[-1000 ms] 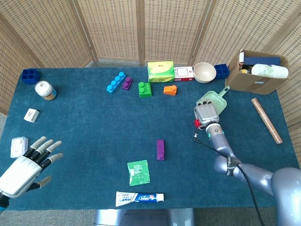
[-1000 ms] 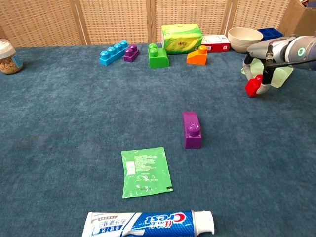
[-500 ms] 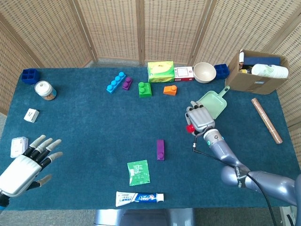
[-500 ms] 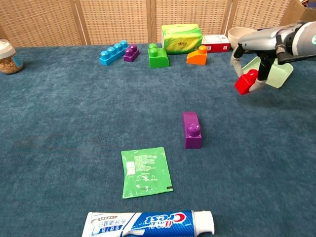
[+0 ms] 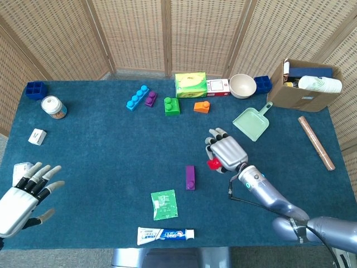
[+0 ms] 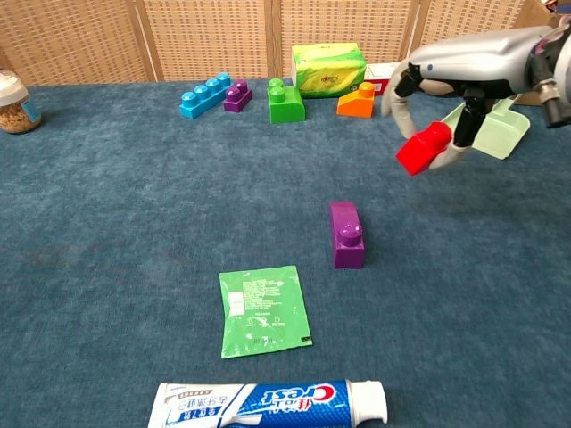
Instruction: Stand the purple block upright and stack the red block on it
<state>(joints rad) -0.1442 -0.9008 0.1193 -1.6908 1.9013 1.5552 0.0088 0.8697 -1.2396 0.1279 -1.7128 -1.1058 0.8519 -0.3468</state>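
Note:
The purple block (image 5: 190,177) (image 6: 346,234) lies flat on the blue cloth near the table's middle, its stud facing the front. My right hand (image 5: 225,153) (image 6: 446,76) hangs in the air just right of and beyond it, gripping the red block (image 5: 213,163) (image 6: 423,147) under its fingers. My left hand (image 5: 22,196) hovers at the near left corner, fingers spread and empty; the chest view does not show it.
A green packet (image 5: 165,204) and a toothpaste tube (image 5: 165,234) lie in front of the purple block. Coloured blocks (image 5: 172,105), a tissue box (image 5: 191,84), a bowl (image 5: 242,85) and a green dustpan (image 5: 252,122) stand further back. A cardboard box (image 5: 304,84) sits far right.
My right hand has carried the red block up off the cloth and leftward toward the purple block. The left hand has drifted slightly left.

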